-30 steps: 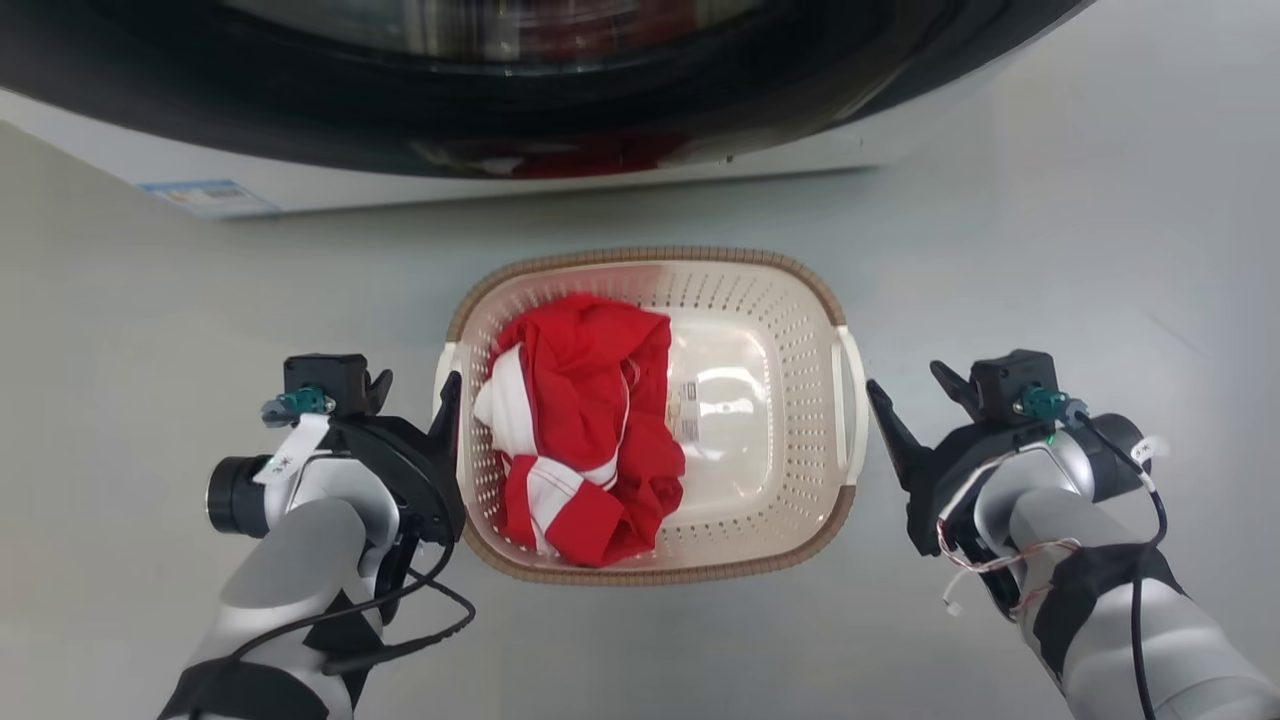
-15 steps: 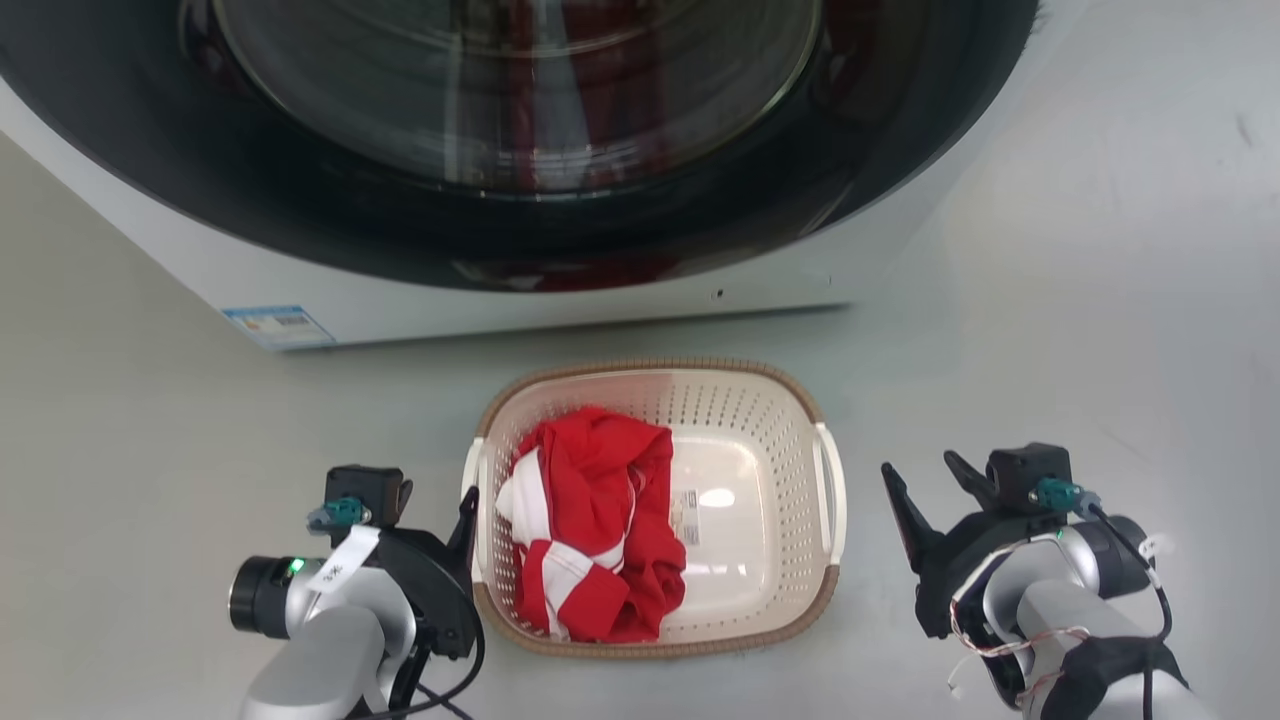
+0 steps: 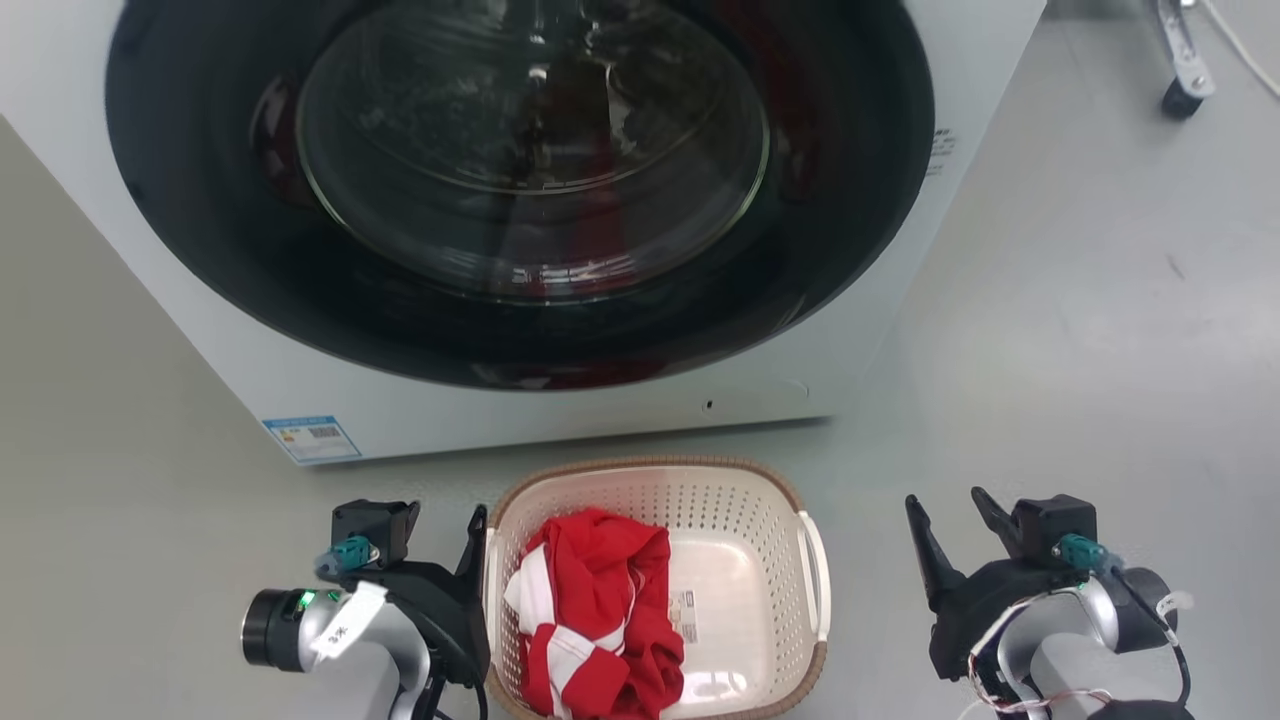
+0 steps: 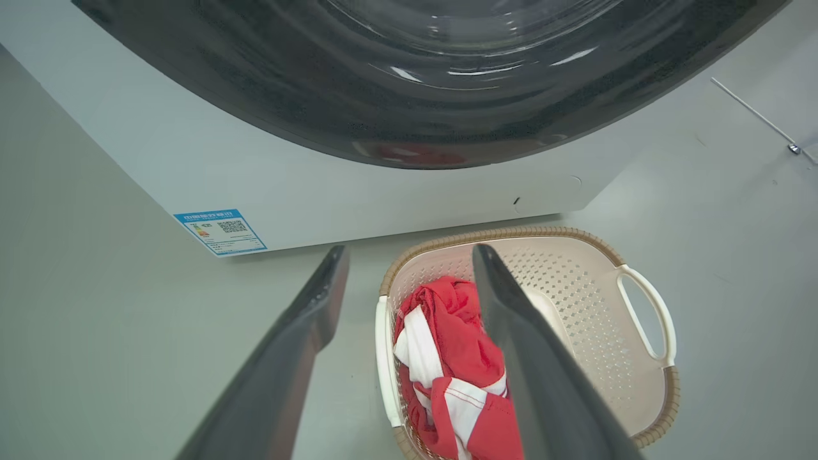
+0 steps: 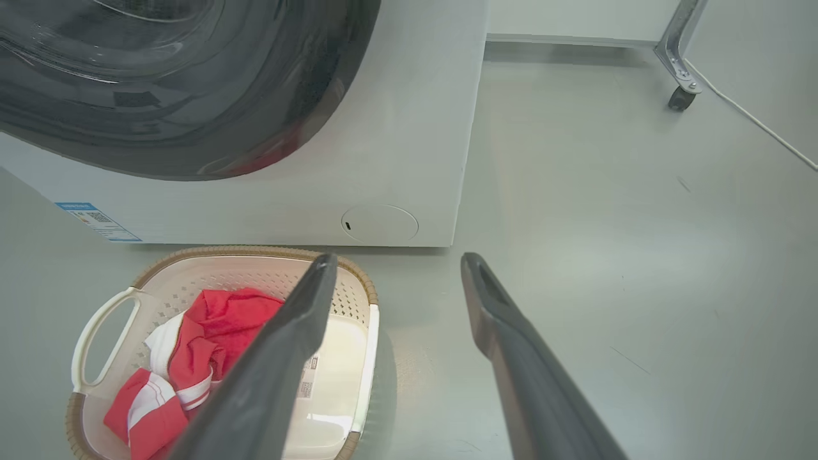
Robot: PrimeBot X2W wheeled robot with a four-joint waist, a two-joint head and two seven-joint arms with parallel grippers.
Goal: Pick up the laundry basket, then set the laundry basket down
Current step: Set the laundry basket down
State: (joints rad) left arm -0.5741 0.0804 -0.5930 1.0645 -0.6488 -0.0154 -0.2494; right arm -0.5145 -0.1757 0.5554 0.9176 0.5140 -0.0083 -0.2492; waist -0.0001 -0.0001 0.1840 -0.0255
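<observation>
The laundry basket [image 3: 740, 505], cream with a brown rim, stands on the floor in front of the washer, with a red and white garment [image 3: 600, 610] in its left half. My left gripper [image 3: 445, 515] is open just beside the basket's left handle [image 4: 381, 358]. In the left wrist view, its fingers [image 4: 319, 306] frame that handle from above. My right gripper [image 3: 945, 500] is open and stands apart from the right handle [image 3: 818, 575], with bare floor between. The right wrist view shows the basket [image 5: 243, 281] to the left of its fingers [image 5: 492, 319]. Neither gripper holds anything.
A white front-loading washer [image 3: 880, 330] with a dark round door [image 3: 540, 170] rises right behind the basket, a blue label [image 3: 310, 438] at its lower left. At the far right stand a metal leg with a castor [image 3: 1180, 95] and a white cable [image 5: 754, 118]. Grey floor lies on both sides.
The head camera has risen and tilted up, so the basket looks smaller and lower, with more of the washer showing. The basket has stayed on the floor. Both grippers remain open; the right one is farther from its handle.
</observation>
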